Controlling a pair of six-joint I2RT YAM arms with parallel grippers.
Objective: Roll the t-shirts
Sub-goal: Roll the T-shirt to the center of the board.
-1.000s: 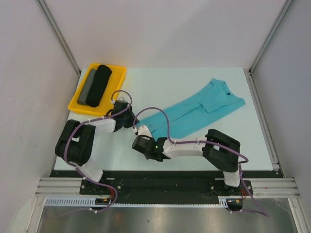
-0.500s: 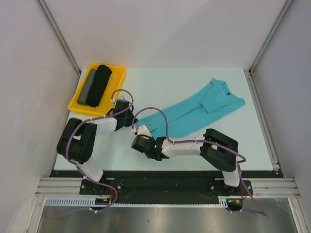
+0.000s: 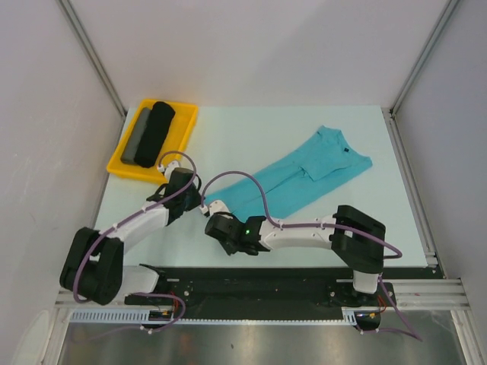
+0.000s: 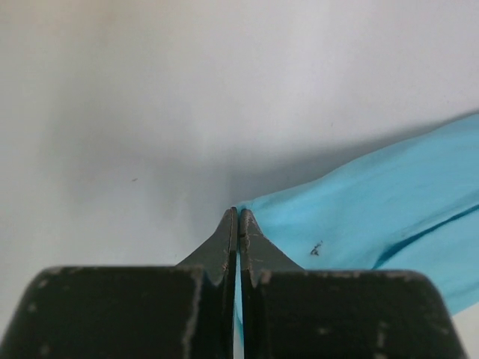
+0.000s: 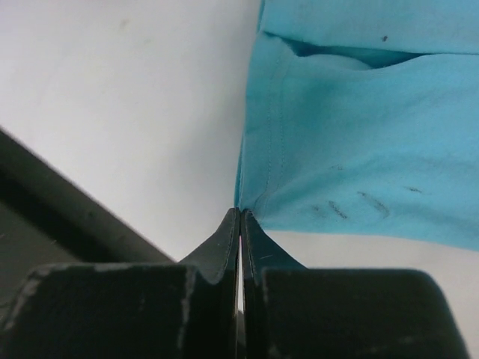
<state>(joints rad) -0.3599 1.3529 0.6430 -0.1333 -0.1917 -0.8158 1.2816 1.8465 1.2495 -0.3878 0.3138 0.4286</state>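
Note:
A turquoise t-shirt, folded into a long strip, lies slantwise on the pale table with its collar at the far right. My left gripper is at the strip's near-left end. In the left wrist view it is shut on a corner of the turquoise cloth, and cloth shows between the jaws. My right gripper sits just beside it. There it is shut on the hem corner of the shirt. A black roll and a grey roll lie in the tray.
The yellow tray stands at the far left corner of the table. The table's near edge and the dark rail run close behind my right gripper. White walls and metal posts enclose the table on three sides.
Both grippers have shut on the shirt's near-left end. The shirt has slid a little toward the near left. My left arm has stretched out lower and further left.

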